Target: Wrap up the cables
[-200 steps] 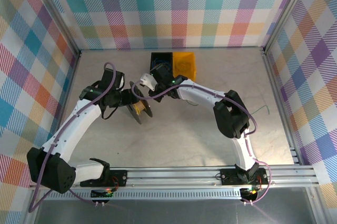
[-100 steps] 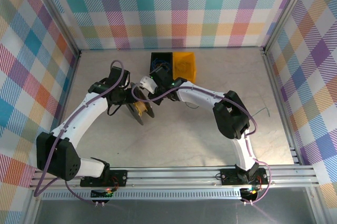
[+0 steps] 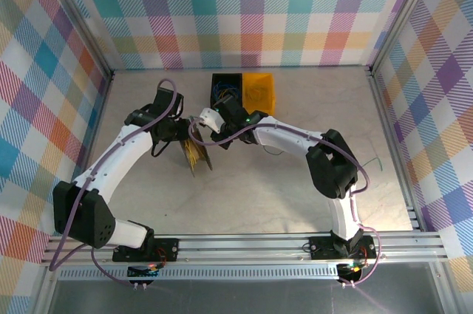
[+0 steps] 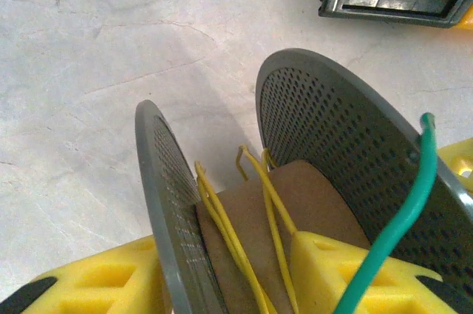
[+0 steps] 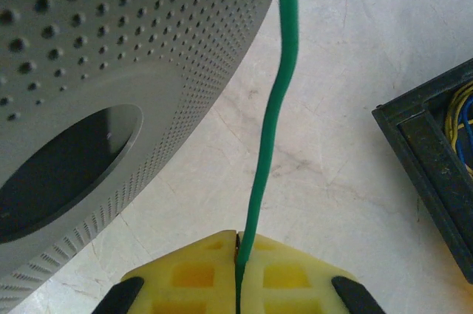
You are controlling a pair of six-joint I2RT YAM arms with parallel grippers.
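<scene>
The left fingers [image 4: 355, 273] are closing on one round side of the spool [image 3: 194, 156] and have turned it a bit more, near the back of the surface. The right fingers [image 5: 194, 278] pinch the green cable [image 5: 270, 129] tight, so I think more is winding on.

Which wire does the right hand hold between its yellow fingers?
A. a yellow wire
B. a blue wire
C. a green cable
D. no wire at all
C: the green cable comes up out of the closed seam of the right hand and runs past the perforated spool.
</scene>
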